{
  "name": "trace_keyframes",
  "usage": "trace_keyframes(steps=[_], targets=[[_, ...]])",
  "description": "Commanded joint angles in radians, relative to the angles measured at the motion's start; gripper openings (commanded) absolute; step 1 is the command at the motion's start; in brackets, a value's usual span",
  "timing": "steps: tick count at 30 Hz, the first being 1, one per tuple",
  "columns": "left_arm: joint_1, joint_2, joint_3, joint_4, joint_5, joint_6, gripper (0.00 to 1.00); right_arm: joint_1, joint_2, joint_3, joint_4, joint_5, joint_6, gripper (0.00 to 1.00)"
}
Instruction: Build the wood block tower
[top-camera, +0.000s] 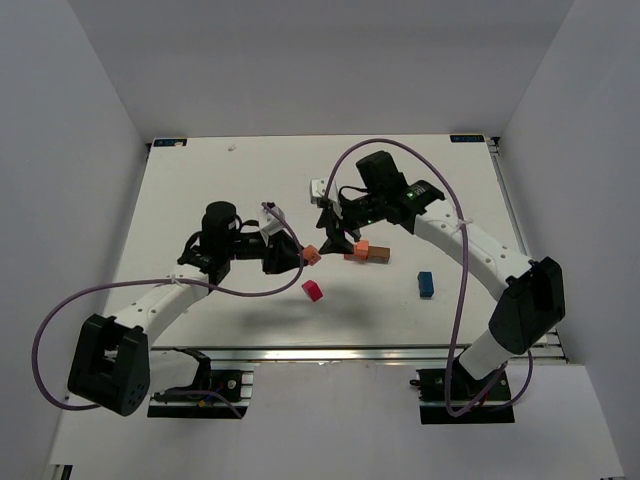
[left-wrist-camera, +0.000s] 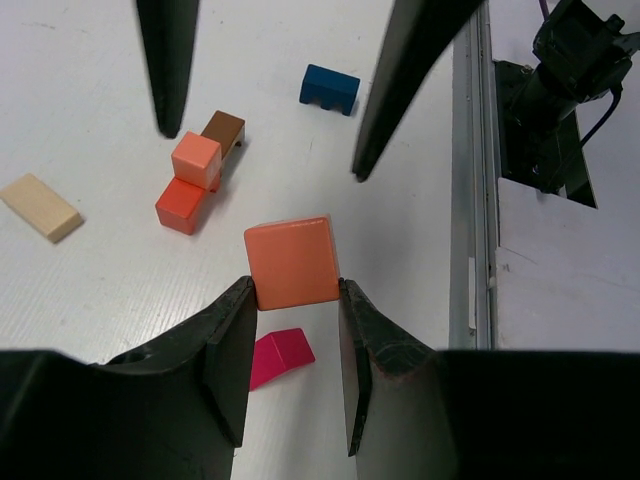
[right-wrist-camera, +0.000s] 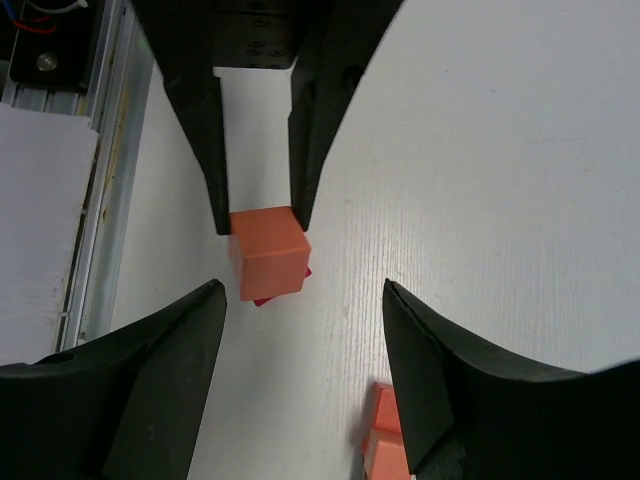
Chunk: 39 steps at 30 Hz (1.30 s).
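- bench (top-camera: 200, 200): white, with the wood block tower (left-wrist-camera: 196, 178) standing on it near the middle.
- right end effector (right-wrist-camera: 305, 300): jaws wide and holding nothing, just left of the wood block tower.
- left end effector (left-wrist-camera: 296, 300): narrow, clamped on the salmon cube (left-wrist-camera: 292, 262), left of the wood block tower.
- wood block tower: a pink-orange cube on an orange-red block, with a brown block against them.
- blue block (top-camera: 425, 284): well to the right of the wood block tower.
- magenta block (top-camera: 313, 291): left of the wood block tower.

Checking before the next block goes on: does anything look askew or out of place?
Nothing is damaged or spilled. The cube in the left gripper sits slightly twisted, pinched only along its near edge, so it may slip.
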Motion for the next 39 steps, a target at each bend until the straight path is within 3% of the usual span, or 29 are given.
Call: trace_keyframes(steps=[1, 8, 11, 16, 19, 24, 32, 36, 39], targets=[[-0.011, -0.055, 0.001, 0.008, 0.025, 0.051, 0.0, -0.001, 0.016, -0.003, 0.074, -0.008, 0.069, 0.69], [-0.017, -0.074, 0.004, -0.009, 0.029, 0.071, 0.0, 0.007, 0.02, -0.02, 0.069, -0.037, 0.052, 0.69], [-0.017, -0.094, -0.015, 0.069, 0.019, 0.012, 0.0, 0.007, 0.017, -0.023, 0.075, -0.036, 0.054, 0.69], [-0.017, -0.155, -0.122, 0.394, -0.181, -0.272, 0.0, -0.005, -0.022, -0.037, 0.173, -0.002, 0.146, 0.72], [-0.017, -0.186, -0.206, 0.598, -0.277, -0.361, 0.0, -0.033, -0.067, -0.069, 0.248, 0.009, 0.216, 0.71], [-0.017, -0.177, -0.303, 0.989, -0.421, -0.527, 0.0, -0.123, -0.113, -0.115, 0.416, -0.111, 0.428, 0.68], [0.003, -0.025, -0.32, 1.433, -0.4, -0.783, 0.0, -0.148, -0.131, -0.221, 0.791, -0.333, 0.715, 0.68], [0.024, 0.098, -0.269, 1.68, -0.314, -0.941, 0.0, -0.15, -0.128, -0.27, 0.971, -0.416, 0.876, 0.67], [0.026, 0.15, -0.228, 1.68, -0.282, -0.98, 0.0, -0.148, -0.144, -0.297, 1.052, -0.436, 0.925, 0.67]])
